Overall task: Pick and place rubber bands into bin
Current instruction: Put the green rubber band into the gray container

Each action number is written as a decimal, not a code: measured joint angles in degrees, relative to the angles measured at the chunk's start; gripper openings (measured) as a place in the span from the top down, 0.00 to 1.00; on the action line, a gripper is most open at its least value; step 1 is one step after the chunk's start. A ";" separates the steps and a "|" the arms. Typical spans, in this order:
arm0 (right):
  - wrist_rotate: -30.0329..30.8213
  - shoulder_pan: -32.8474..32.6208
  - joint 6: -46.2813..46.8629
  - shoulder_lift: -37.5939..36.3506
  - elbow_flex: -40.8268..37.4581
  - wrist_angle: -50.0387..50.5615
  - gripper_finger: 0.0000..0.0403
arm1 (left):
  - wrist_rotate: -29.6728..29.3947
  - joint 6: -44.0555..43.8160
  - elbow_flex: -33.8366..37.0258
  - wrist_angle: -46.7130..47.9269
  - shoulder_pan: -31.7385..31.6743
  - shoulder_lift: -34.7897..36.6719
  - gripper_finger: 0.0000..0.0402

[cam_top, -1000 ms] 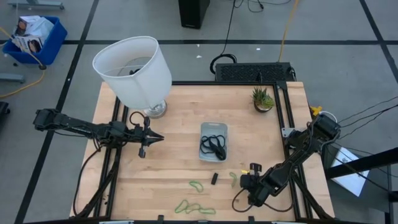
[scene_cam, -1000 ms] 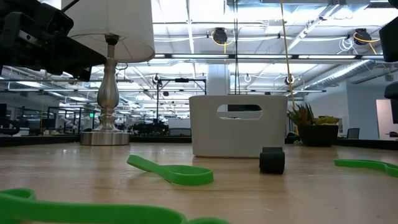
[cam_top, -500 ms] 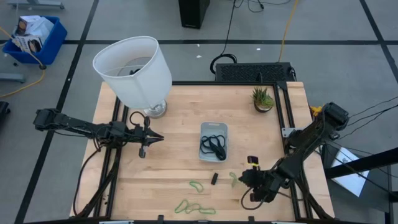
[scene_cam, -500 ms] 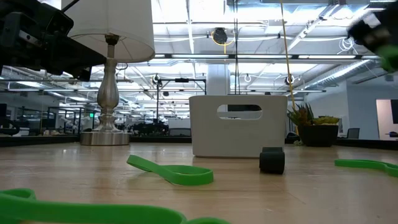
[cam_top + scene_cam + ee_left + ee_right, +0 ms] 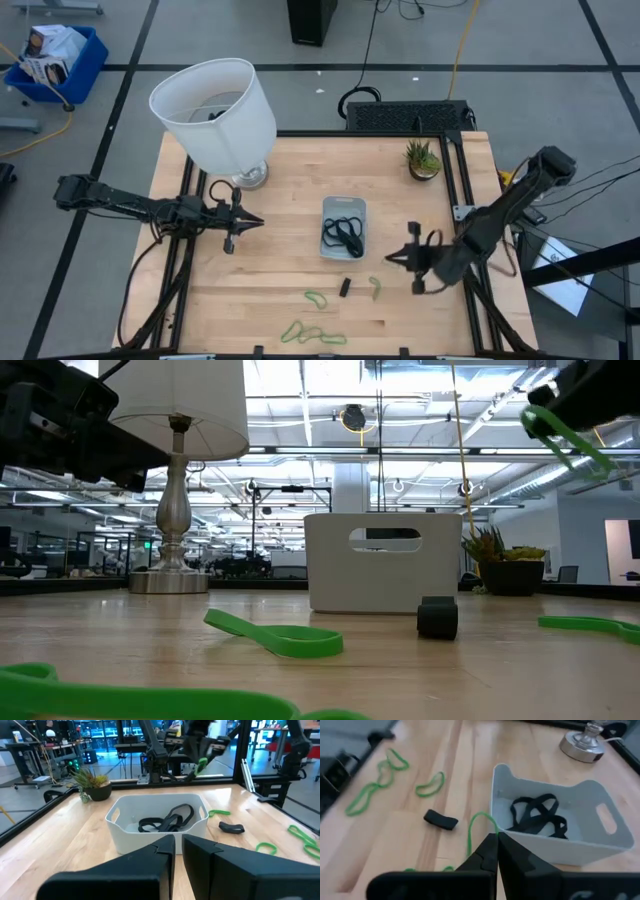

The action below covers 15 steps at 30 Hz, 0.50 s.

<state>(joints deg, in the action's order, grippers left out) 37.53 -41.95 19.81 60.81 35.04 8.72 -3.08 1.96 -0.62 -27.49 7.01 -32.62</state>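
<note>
In the overhead view, nearest you along the lower edge of the table, a chain of light green rubber bands lies left of centre, with a single green loop just above it, beside a small black block and another green band.

Your right gripper, right of centre, is clenched on a green rubber band that dangles from its tips above the wood. You are in the carry step, by my judgement.

The bin sits at centre frame, just left of that gripper, already holding black bands. Next, move over its rim and release.

Your left gripper, slightly open and empty, waits at left of centre near the lamp.
</note>
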 joint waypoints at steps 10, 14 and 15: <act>3.20 1.15 -12.16 -15.06 -19.49 -26.20 1.00 | -0.08 1.96 0.00 0.37 0.00 0.00 0.90; 3.18 3.22 -19.04 -20.93 -22.93 -29.91 1.00 | -0.10 1.99 0.00 0.35 0.00 0.00 0.90; 3.18 3.90 -20.44 -22.47 -23.31 -29.89 1.00 | -0.10 1.99 0.00 0.35 0.00 0.02 0.90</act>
<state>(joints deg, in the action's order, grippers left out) 40.71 -38.05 -0.63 38.34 11.73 -21.17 -3.18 3.95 -0.62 -27.14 7.01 -32.60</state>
